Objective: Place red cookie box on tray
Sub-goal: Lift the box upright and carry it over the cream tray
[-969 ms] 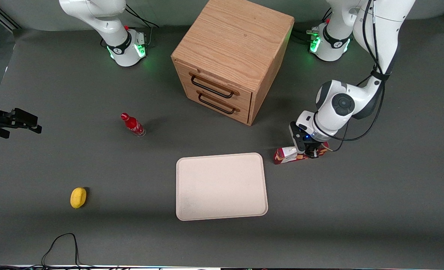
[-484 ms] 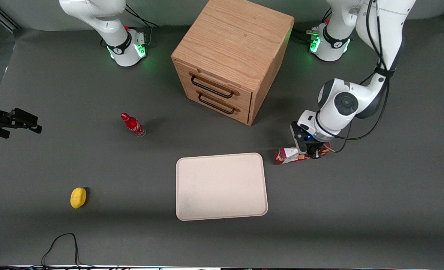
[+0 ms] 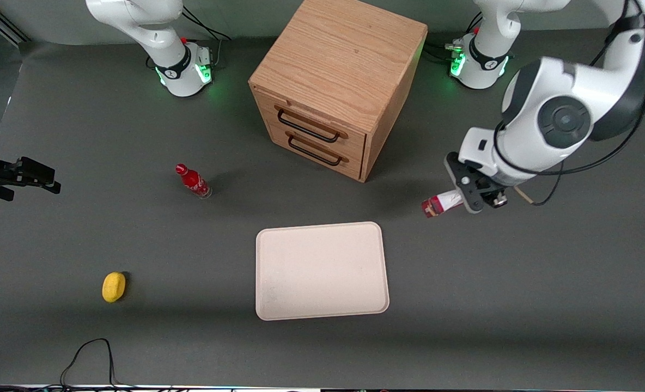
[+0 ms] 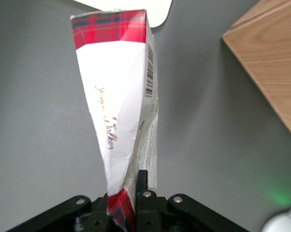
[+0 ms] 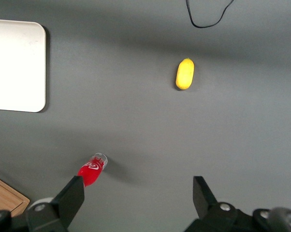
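Dark-red tartan shows at both ends of the red cookie box (image 4: 119,111), which a second ago lay on the counter (image 3: 518,283) just beside the tray (image 3: 322,270) and now hangs lifted in the air. The gripper (image 3: 478,197) has risen with it, fingers (image 4: 144,203) clamped on one end, the rest jutting toward the tray. Judging by this, pickup is done; carrying over the tray remains.
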